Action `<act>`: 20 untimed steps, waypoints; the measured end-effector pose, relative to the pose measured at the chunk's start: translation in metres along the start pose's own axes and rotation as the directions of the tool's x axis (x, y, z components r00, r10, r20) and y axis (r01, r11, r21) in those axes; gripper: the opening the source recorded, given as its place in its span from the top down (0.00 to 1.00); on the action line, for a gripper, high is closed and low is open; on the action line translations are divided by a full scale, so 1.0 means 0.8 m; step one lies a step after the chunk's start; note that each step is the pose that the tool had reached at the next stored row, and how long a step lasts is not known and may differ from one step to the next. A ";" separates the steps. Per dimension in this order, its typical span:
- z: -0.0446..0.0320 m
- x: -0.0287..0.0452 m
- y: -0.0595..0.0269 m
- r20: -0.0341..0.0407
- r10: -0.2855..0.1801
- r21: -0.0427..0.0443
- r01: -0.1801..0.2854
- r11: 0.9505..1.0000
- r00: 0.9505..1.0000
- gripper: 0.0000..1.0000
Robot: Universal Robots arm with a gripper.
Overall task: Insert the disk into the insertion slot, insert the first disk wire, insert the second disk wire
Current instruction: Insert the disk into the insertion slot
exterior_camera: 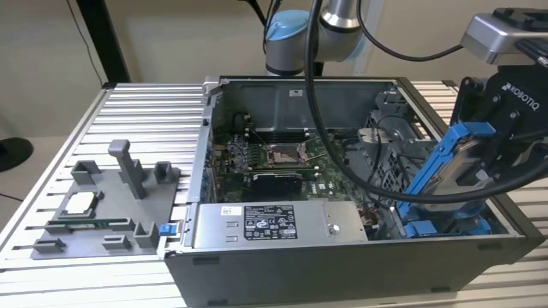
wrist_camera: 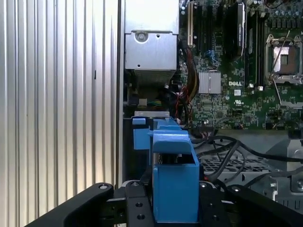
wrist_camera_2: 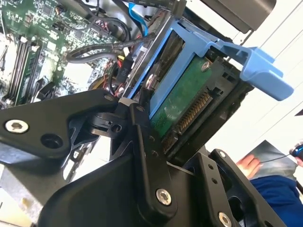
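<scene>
Gripper (exterior_camera: 481,160) jaws clamped on tilted disk (exterior_camera: 438,163); insertion slot (exterior_camera: 445,229) just beneath

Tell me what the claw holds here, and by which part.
The claw is shut on the disk in its blue carrier, fingers pressing its two broad faces at the connector end.

The disk (exterior_camera: 453,163) hides much of the insertion slot (exterior_camera: 430,230).

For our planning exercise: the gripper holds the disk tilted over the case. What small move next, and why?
Probably ease the disk down along its tilt toward the insertion slot: the gripper is shut on it, and its lower end hangs above the slot's blue rails, not yet seated.
</scene>
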State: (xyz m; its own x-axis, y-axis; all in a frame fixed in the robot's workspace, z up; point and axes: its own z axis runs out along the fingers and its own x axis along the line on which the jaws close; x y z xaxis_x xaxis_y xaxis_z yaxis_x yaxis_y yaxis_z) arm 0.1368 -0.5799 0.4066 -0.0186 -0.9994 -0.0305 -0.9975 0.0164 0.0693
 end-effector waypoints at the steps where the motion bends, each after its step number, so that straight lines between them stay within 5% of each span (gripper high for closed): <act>1: 0.0007 0.0000 0.000 0.000 0.000 0.000 0.000 1.000 1.000 1.00; 20: 0.0349 0.0002 -0.004 0.002 0.000 0.000 0.000 1.000 1.000 1.00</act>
State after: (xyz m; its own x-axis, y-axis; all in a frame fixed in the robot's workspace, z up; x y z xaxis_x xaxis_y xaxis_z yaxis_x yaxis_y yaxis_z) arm 0.1378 -0.5792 0.3786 -0.0184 -0.9993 -0.0330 -0.9975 0.0161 0.0694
